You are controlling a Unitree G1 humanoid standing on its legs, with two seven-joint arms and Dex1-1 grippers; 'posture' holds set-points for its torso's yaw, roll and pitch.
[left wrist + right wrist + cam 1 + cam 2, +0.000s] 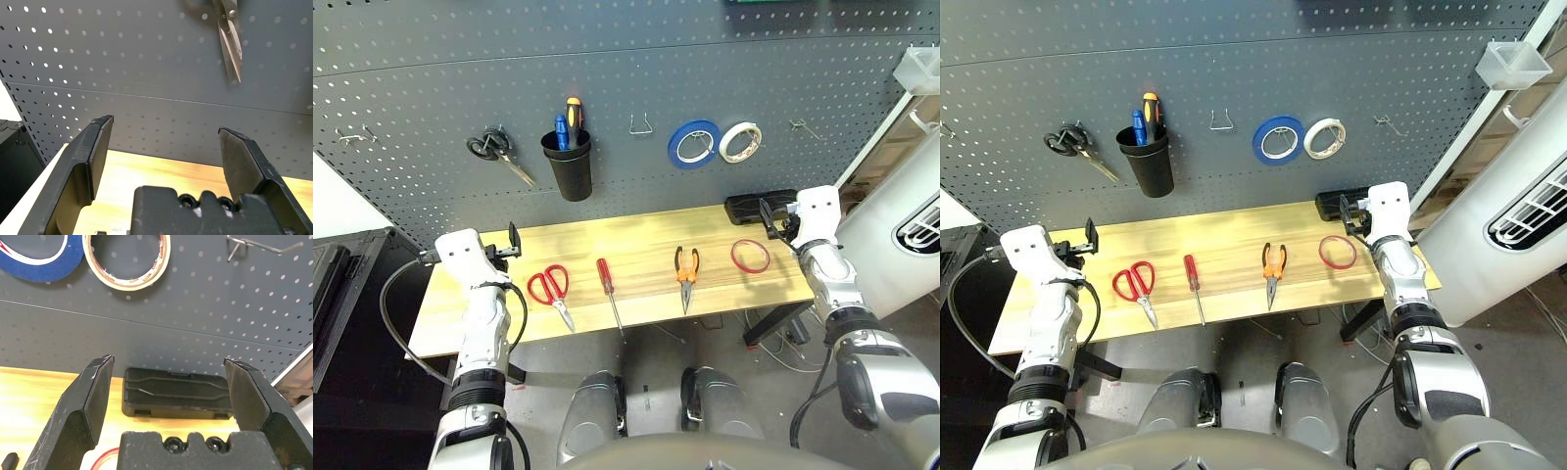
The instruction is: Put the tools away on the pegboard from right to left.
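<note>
Beyond the right gripper (166, 382), jaws wide like the left's: black case (177, 398).

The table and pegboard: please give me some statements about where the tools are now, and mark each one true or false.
1. The red tape ring lies on the table, right of the pliers. True.
2. The red-handled scissors hang on the pegboard. False: they lie on the table; the black-handled scissors hang there.
3. Both the left gripper and the right gripper are open and hold nothing. True.
4. The red-handled screwdriver stands in the black cup. False: it lies on the table between the red-handled scissors and the pliers.
5. The blue tape roll lies on the table. False: it hangs on the pegboard.
</note>
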